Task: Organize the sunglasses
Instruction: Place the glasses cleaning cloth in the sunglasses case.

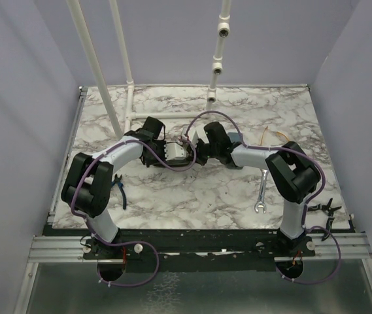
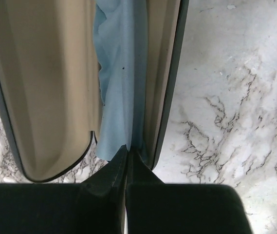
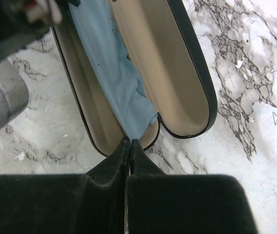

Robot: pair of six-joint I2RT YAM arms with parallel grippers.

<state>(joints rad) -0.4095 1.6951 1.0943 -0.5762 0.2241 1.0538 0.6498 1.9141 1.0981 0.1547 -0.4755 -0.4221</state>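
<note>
Ok: left end effector point(image 2: 127, 152) and right end effector point(image 3: 129, 144) both clenched, tips at the cloth point(image 3: 110, 66) in the open case point(image 3: 179, 73). Yellow-orange sunglasses point(image 1: 269, 133) sit on counter point(image 1: 192, 196) past my right arm; light, fragile, I'd grip the bridge.

Not reading any text, logos or numbers anywhere, even inside the open case point(image 3: 177, 73), though it's looking kinda blurry.

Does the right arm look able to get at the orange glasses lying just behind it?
Probably yes. The orange glasses lie uncovered on the table beside its forearm. The right gripper is shut at the blue cloth in the open case, so it must pull away first.
</note>
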